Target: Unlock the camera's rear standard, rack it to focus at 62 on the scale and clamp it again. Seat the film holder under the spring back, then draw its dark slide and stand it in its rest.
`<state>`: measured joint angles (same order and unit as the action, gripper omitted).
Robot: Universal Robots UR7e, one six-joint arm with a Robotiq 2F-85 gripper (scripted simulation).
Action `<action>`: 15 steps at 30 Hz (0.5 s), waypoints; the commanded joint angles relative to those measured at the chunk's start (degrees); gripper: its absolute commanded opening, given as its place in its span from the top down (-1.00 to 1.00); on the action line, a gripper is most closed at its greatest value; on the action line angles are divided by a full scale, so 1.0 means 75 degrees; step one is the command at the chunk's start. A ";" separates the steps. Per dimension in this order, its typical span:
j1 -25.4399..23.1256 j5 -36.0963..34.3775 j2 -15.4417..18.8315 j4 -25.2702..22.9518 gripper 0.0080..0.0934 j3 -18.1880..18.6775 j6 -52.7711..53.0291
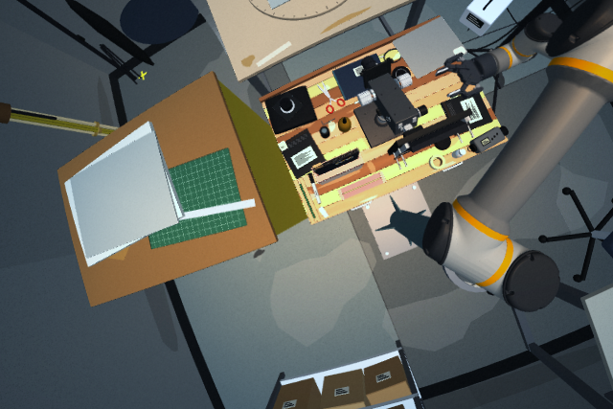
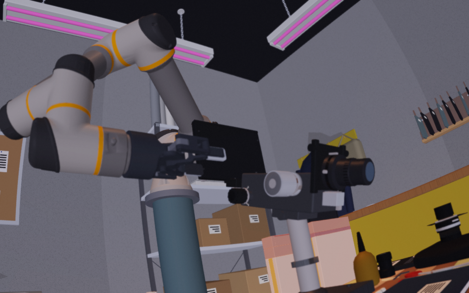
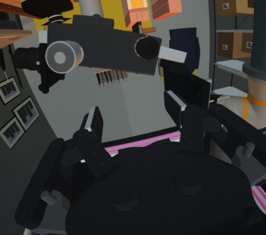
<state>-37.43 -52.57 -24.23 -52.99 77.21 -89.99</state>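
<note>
The camera's black rear standard (image 2: 229,155) stands at the back end of the dark rail body (image 2: 283,193), with the lens (image 2: 349,171) on the front standard at the other end. A black clamp knob (image 3: 148,48) and a silver focusing knob (image 3: 65,57) sit on the side of the rail body. My gripper (image 2: 207,155) (image 3: 136,116) is open and empty, level with the rear standard's outer edge behind the camera. A film holder with a white label (image 1: 303,156) lies on the bench, and another (image 1: 468,110) lies near the arm's side.
The rear standard's edge is still some way from my fingers. The camera's grey post (image 2: 302,251) rises from the crowded bench (image 1: 381,122), with pink boxes (image 2: 313,247), a brown bottle (image 2: 365,262), scissors (image 1: 332,100) and a tape roll (image 1: 436,162). Shelves of cartons (image 2: 229,226) stand behind.
</note>
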 commanded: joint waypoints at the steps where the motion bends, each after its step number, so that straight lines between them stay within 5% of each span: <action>1: -0.0048 0.0044 0.0091 0.0037 -0.64 -0.0133 0.0000; 15: -0.0612 0.0612 0.1452 0.0717 -0.64 -0.2176 -0.0002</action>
<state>-42.09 -47.94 -13.13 -47.59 60.73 -90.00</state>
